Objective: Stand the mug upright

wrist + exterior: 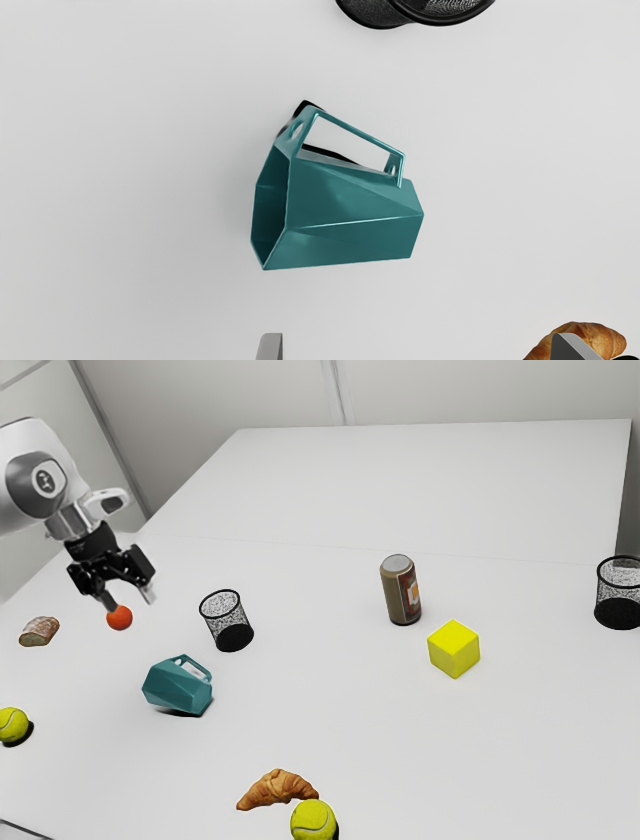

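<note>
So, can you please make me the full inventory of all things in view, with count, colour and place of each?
mug: 1, teal, lying on its side
mesh baskets: 2, black, one near the mug, one at the exterior view's right edge
can: 1, brown, upright beside the cube
cube: 1, yellow, by the can
croissant: 1, golden brown, exterior view's bottom
tennis balls: 2, yellow-green, one by the croissant, one at the exterior view's left edge
small ball: 1, orange-red, exterior view's left
bread: 1, brown, exterior view's left
table: 1, white, under everything
arm: 1, white and grey, exterior view's upper left
tool: 1, black, on the arm, open
</note>
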